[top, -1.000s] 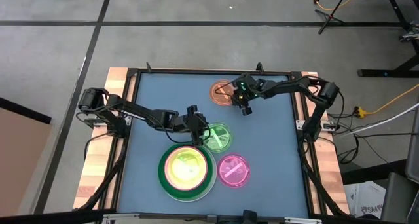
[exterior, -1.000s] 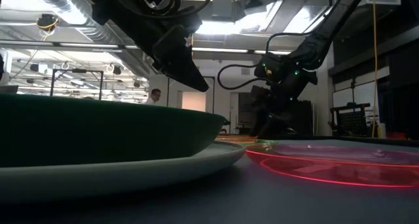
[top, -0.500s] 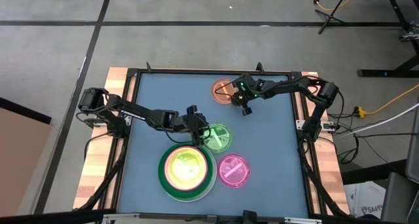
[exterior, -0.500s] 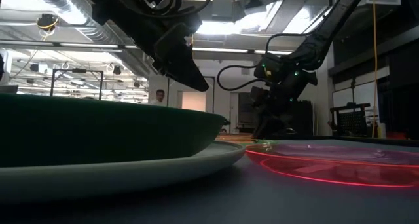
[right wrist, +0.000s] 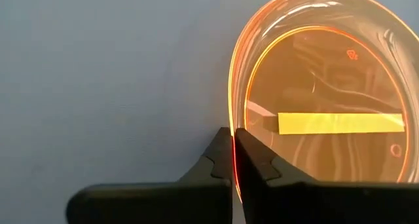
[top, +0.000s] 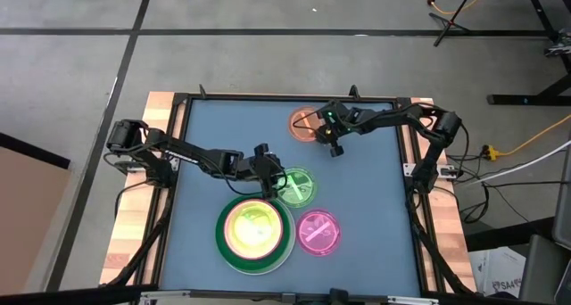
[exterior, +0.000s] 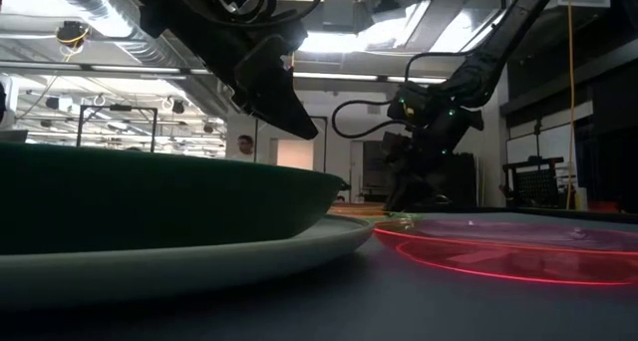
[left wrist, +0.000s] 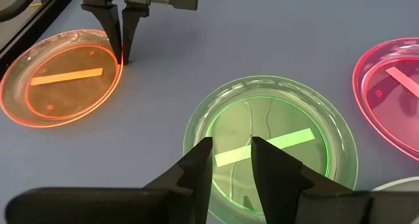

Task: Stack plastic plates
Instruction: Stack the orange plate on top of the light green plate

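Observation:
A stack of plastic plates (top: 254, 234) stands near the table's front: a white one at the bottom, then dark green, pink and cream. A small green plate (top: 296, 187) and a small pink plate (top: 318, 232) lie flat on the table beside it. A small orange plate (top: 303, 125) lies at the far middle. My right gripper (top: 331, 147) is shut on the orange plate. My left gripper (left wrist: 229, 165) hovers open above the green plate (left wrist: 272, 142), clear of it. My right gripper pinches the orange plate's rim (right wrist: 231, 122) between its two fingers, on the side toward the table's right edge, one finger inside the rim and one outside. The fingers (left wrist: 118, 34) come from above, pointing down. The plate lies flat on the table.
The blue table top (top: 214, 131) has bare room at the far left and along the right side. A dark frame (top: 406, 162) and wooden borders edge the table. A person shows far off in the room behind, in the low view.
My right gripper has shut on the orange plate's rim, staying in place; the plate has not moved. My left gripper has kept still above the green plate.

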